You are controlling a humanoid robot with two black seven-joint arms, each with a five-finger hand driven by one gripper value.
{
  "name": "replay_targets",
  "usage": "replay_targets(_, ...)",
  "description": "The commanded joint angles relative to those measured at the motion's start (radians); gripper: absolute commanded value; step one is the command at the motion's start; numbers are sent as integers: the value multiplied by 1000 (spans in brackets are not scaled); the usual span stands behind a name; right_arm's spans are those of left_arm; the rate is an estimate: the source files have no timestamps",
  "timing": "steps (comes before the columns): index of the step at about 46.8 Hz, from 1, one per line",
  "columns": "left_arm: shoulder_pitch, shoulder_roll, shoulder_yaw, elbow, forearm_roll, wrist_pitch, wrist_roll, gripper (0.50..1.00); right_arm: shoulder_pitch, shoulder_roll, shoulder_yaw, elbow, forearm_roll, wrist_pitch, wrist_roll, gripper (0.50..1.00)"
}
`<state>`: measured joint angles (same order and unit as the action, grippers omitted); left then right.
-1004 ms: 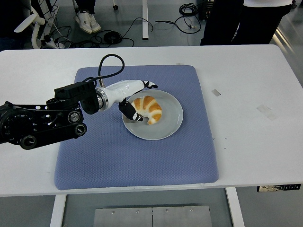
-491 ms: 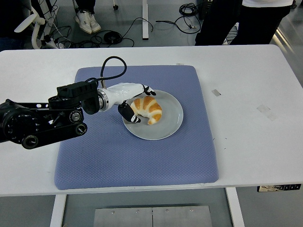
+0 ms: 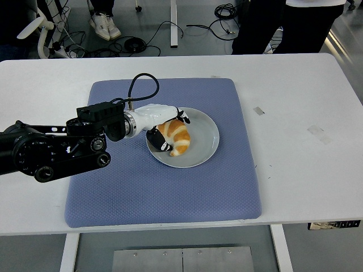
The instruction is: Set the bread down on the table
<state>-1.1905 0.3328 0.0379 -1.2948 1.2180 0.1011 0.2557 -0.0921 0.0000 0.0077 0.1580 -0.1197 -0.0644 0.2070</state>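
A golden croissant (image 3: 177, 136) lies on a grey plate (image 3: 203, 136) on the blue mat (image 3: 170, 181). My left hand (image 3: 164, 127) reaches in from the left over the plate's left side. Its fingers (image 3: 182, 117) curl over the croissant's top and the thumb (image 3: 160, 144) presses its lower left side, so the hand is closed around the bread. The croissant still rests on the plate. My right arm is out of view.
The white table (image 3: 306, 113) has bare surface to the right of the mat, with small tape marks (image 3: 258, 110) (image 3: 317, 131). A person's legs (image 3: 295, 28) stand at the table's far side. Cables lie on the floor beyond.
My left arm has moved right, further over the plate. The fingers have closed around the croissant, which has turned and shifted slightly left and down on the plate.
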Motion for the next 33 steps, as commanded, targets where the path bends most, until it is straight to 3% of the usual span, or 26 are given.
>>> replay_targets(1, 2, -4, 2, 2, 0, 0, -3, 734, 0, 0, 0, 0, 0, 0, 0, 1000)
replay_targets(7, 2, -9, 14, 3, 0, 0, -10, 599, 0, 0, 0, 0, 0, 0, 0, 1000)
replay_targets(13, 2, -9, 14, 6, 0, 0, -12, 580, 0, 0, 0, 0, 0, 0, 0, 1000)
replay_targets(18, 2, -9, 14, 8, 0, -1, -19, 500, 0, 0, 0, 0, 0, 0, 0, 1000)
replay_targets(33, -6, 3, -3, 11, -14, -20, -26, 500, 0, 0, 0, 0, 0, 0, 0, 1000)
